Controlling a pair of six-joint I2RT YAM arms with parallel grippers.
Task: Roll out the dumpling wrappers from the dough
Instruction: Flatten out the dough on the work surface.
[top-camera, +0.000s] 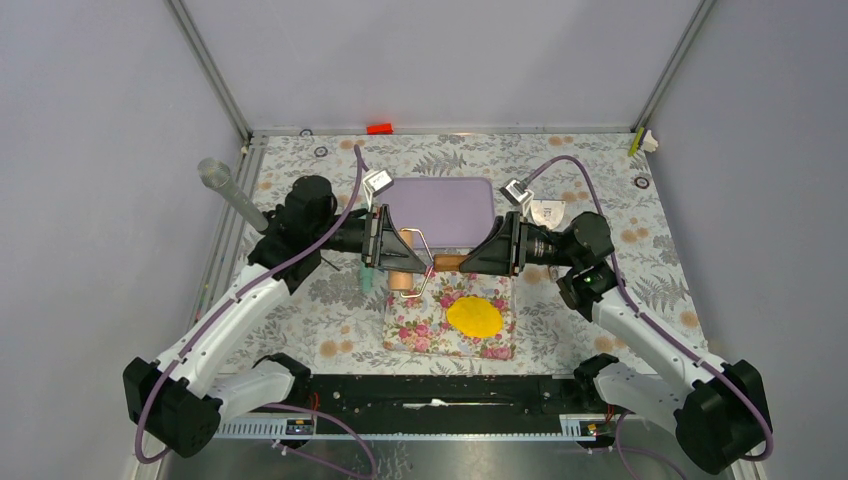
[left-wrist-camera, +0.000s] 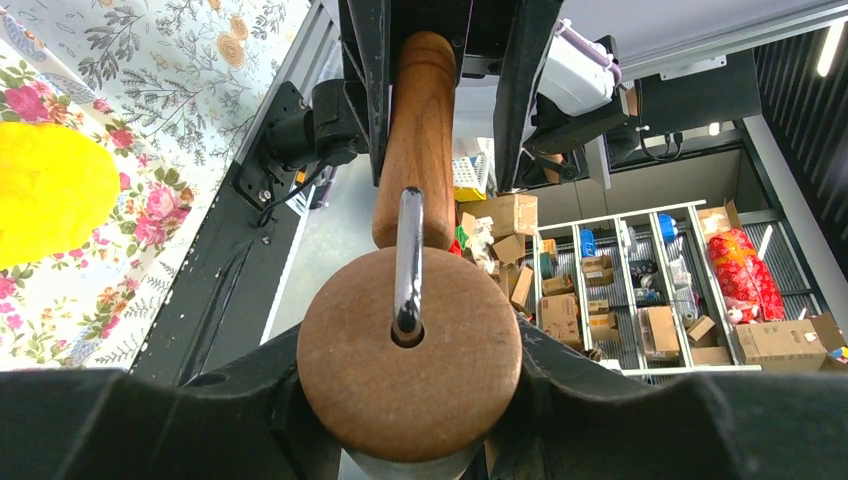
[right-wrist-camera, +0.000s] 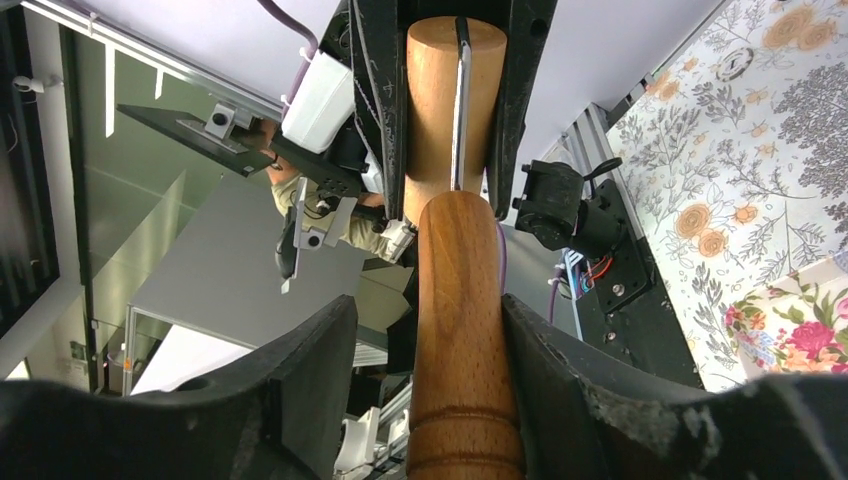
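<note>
Together, left hand tight around the wooden rolling pin (top-camera: 449, 262) and right hand still part open around its handle, near the dough (top-camera: 474, 316).

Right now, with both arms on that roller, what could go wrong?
The left gripper clamps the roller, and the right gripper is still part open around its handle; if the arms move out of step, it may twist or slip.
The roller is held beyond the dough, not on it; a misjudged approach might press the mat instead.
The dough could stick to the roller and lift.
</note>
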